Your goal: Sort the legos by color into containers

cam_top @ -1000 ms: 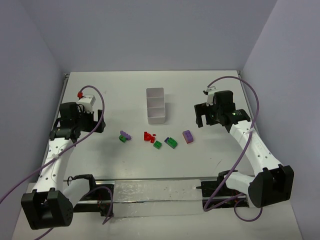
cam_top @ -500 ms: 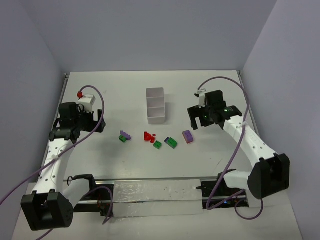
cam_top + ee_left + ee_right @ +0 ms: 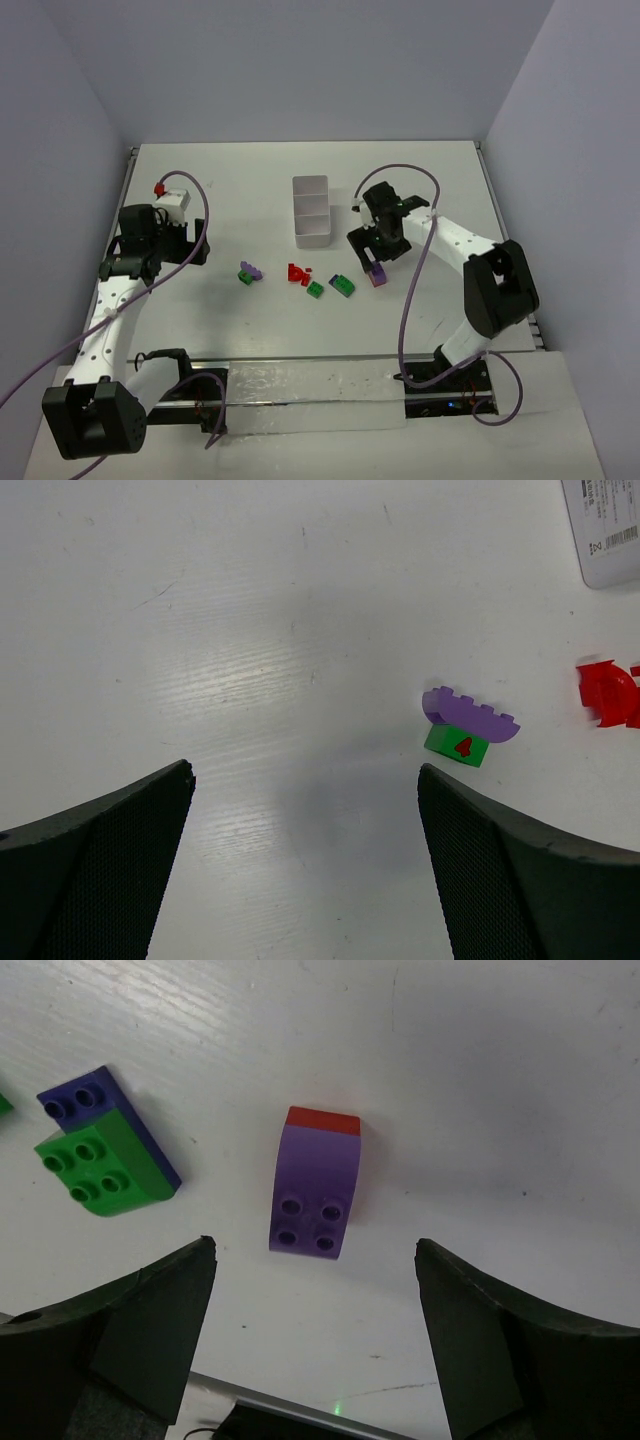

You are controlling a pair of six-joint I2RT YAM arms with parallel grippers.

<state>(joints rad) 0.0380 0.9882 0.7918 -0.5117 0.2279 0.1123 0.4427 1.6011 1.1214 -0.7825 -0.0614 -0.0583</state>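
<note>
my right pincer (image 3: 312, 1265) has swung in from the right side of the table (image 3: 220, 180) and now hangs over the purple brick (image 3: 315, 1185). its fingers (image 3: 130, 1320) are spread with the brick between them, touching neither. the brick lies flat, near the tray (image 3: 311, 210) and beside the green-and-blue one (image 3: 105, 1155). the pick looks lined up, so i'd drop and squeeze next. my left pincer (image 3: 305, 780) waits spread too. nothing looks sorted yet.

Glossy smooth plastic legos (image 3: 313, 1192), white plastic tray (image 3: 311, 238), satin white table (image 3: 250, 600), faintly scuffed
</note>
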